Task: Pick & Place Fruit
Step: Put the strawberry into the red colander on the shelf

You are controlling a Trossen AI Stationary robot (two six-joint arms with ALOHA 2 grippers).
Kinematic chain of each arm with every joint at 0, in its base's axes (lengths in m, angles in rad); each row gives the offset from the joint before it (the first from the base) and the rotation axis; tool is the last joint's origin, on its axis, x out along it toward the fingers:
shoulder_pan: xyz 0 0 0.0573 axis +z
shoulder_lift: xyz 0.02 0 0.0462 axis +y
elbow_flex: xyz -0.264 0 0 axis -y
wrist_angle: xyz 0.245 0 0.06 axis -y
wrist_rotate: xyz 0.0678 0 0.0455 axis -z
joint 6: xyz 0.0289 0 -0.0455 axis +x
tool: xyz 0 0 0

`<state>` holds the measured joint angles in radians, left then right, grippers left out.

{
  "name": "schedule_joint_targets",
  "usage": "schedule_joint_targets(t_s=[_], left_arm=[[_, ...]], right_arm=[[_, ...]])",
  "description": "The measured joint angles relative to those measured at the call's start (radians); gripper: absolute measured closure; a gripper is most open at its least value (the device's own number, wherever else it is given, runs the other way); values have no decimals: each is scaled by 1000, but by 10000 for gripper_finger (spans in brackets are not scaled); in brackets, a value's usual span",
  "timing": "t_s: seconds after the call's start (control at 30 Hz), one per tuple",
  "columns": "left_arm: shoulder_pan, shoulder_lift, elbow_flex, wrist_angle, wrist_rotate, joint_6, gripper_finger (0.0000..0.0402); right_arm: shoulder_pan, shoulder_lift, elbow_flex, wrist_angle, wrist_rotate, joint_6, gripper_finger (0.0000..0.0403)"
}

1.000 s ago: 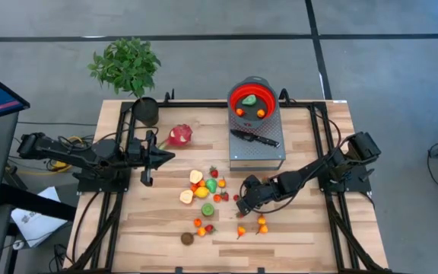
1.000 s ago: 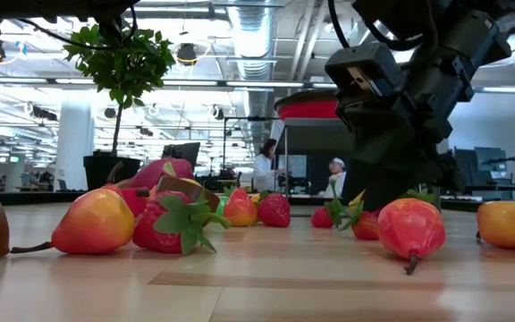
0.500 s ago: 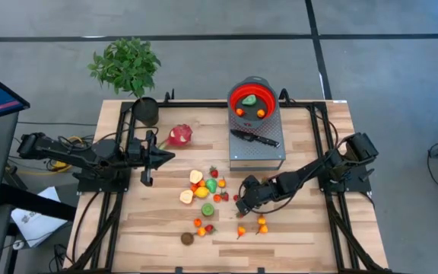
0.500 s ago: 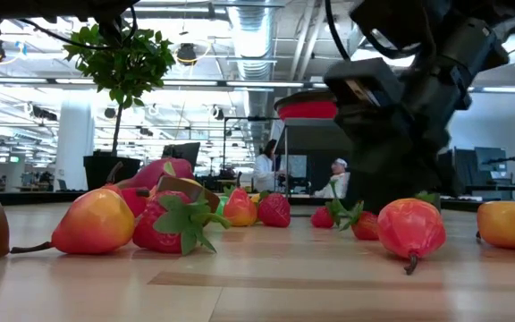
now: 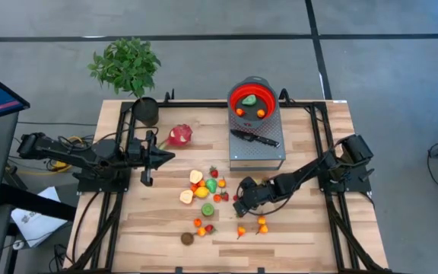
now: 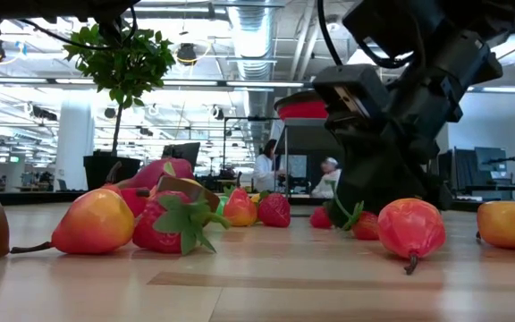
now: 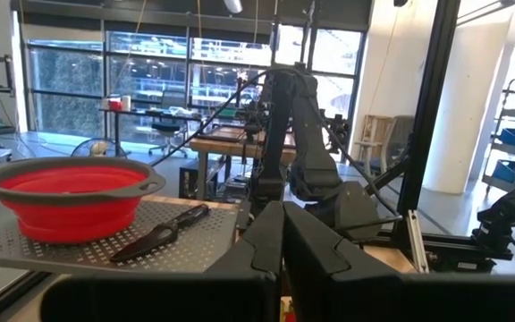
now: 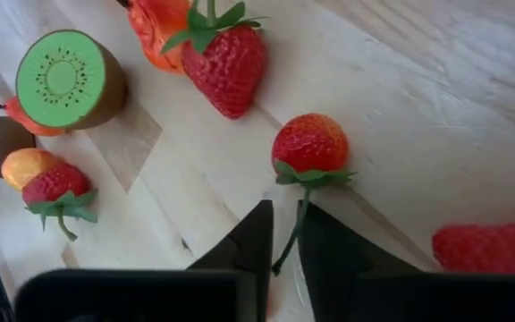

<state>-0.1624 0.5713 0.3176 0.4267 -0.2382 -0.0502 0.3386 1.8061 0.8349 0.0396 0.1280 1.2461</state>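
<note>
- Biggest worry first: my right gripper [image 8: 280, 234] is down on the table [image 5: 303, 228] in the middle of the fruit scatter, fingers pinched narrow around nothing but the thin green stem of a small strawberry [image 8: 309, 145]. The berry itself sits just past the fingertips, not between them. If I lift on that stem I reckon it slides out, or the berry swings and drops (toy stems look slick).
- Second: the pile is crowded. A bigger strawberry [image 8: 226, 63] and a cut kiwi [image 8: 68, 79] lie further out beyond the fingertips, and another red fruit [image 8: 485, 246] lies off to one side of them. A sloppy pull-back could knock these rolling, and round ones won't stop politely.
- Third: the drop-off looks like the red bowl [image 5: 250, 99] up on the grey stand [image 5: 257, 144], well away from the fingers, with a black-handled knife [image 5: 254, 138] lying in front of it. A dangling berry on a long carry could clip the rim or bump the knife.
- The dragon fruit [image 5: 179, 135] is well apart from the right fingers, over near my left gripper [image 5: 147, 173], which is parked with fingers closed and empty, so no clash there I think.
- Smallest: the low view is partly blocked by the right arm, so I can't judge fingertip height off the wood from it.
</note>
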Motion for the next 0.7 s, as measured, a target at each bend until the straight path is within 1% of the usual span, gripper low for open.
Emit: schedule_joint_targets(t_s=[0.17,0.43,0.53,0.7], left_arm=[[0,0,0,0,0,0,399],[0,0,0,0,0,0,399],[0,0,0,0,0,0,399],[0,0,0,0,0,0,399]], right_arm=[[0,0,0,-4,0,0,398],[1,-18,1,-2,-5,-37,400],[1,-58,2,-3,-7,-60,402],[-9,-158,2,-6,0,-127,402]])
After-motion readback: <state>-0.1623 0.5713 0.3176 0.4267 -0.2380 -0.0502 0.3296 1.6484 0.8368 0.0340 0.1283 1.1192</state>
